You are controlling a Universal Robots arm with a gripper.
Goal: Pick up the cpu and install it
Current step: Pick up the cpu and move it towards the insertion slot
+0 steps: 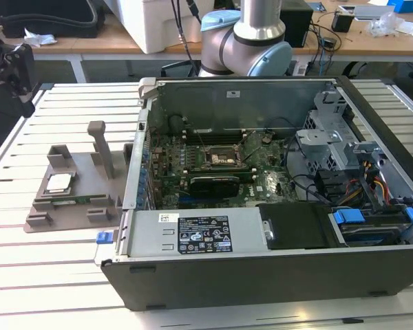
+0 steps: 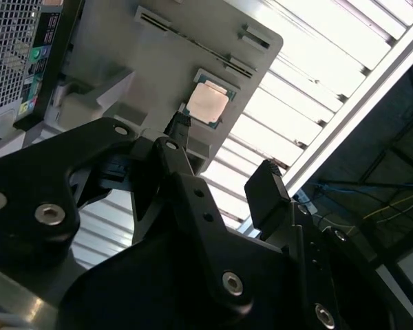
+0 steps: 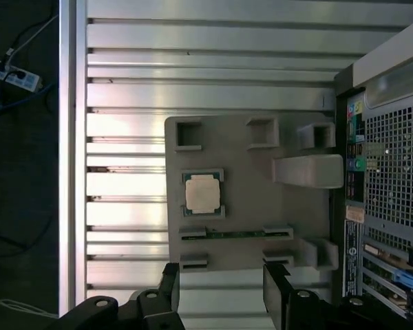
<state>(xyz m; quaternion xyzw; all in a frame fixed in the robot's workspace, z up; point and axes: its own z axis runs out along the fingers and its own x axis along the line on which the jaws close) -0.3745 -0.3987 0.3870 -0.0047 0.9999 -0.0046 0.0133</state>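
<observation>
1. My jaws are partly open and hold nothing. In both wrist views the two black fingers (image 3: 169,292) stand well apart, and the gap between them frames only holder edge and metal slats.
2. The cpu (image 3: 202,193) lies flat with its silvery top up in a square recess of the grey holder (image 3: 248,199). It sits ahead of my jaws' tips and apart from them, closer to one tip than to the other. I touch neither the chip nor the holder.
3. A long green memory stick (image 3: 235,234) stands on edge in a slot of the same holder, between the cpu and my jaws.
4. The holder rests on the slatted metal surface (image 3: 193,69), just beside the open computer case (image 1: 261,275). The case's perforated back panel runs off to one side of my jaws.
5. Inside the case, the motherboard socket (image 1: 217,157) with its metal frame is well apart from my jaws. I see no silvery chip in it, though it is too small to be sure.
6. I judge the task to be at its very start. The cpu is not yet gripped or lifted, so the pick-up and the installing both remain.
</observation>
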